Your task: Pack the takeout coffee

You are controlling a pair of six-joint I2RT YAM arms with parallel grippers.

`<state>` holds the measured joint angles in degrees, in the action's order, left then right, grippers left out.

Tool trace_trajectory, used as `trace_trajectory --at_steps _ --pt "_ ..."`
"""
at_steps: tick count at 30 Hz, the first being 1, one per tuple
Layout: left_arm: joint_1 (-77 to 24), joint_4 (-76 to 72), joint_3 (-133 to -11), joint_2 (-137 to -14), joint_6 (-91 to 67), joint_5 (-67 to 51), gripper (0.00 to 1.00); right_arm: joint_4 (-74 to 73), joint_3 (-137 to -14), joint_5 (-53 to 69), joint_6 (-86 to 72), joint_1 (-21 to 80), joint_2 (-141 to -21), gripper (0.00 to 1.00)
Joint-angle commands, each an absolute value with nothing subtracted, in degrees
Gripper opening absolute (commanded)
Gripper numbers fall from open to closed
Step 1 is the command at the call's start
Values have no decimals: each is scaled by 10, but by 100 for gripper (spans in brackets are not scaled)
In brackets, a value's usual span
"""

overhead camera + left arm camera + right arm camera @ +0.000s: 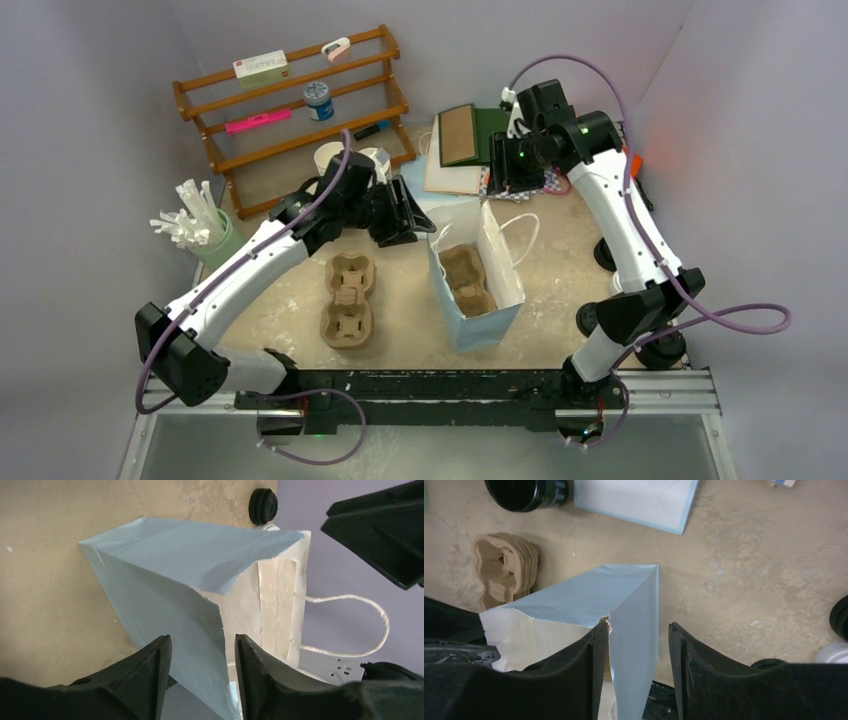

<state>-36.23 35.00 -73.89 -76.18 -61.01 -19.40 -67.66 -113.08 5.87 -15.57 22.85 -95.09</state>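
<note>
Bag-opening step, judged: left gripper and right gripper, both parted, at rim of light blue paper bag; next, pinch and spread.

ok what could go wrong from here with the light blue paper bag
1. The light blue paper bag shows a small tear at its rim beside the right gripper; pinching or pulling there could rip it further.
2. The bag stands free with the brown moulded cup carrier inside; a push from the left gripper could tip it.
</note>
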Motion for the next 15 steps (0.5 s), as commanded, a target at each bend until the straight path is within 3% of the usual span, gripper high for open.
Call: trace_trajectory --at_steps 1,4,7,11,13,15 --pt "-366 418 -819 -767 -504 -127 60 -673 -1203 6 -136 230 -920 53" --pt "-366 446 -870 -781 -428 -102 68 -681 -1232 -16 -141 256 -906 55" --pt "-366 427 -901 -790 -336 -110 71 -689 -1263 -68 -167 322 -896 52" --pt "-366 328 -898 -796 -205 -177 67 -685 -1250 -75 -223 378 -861 39" --pt "-366 273 -883 -798 -163 -209 65 -652 -1188 -72 -247 402 -824 30" --pt "-366 237 -874 -809 -130 -239 65 -618 -1122 -60 -270 419 -792 28"
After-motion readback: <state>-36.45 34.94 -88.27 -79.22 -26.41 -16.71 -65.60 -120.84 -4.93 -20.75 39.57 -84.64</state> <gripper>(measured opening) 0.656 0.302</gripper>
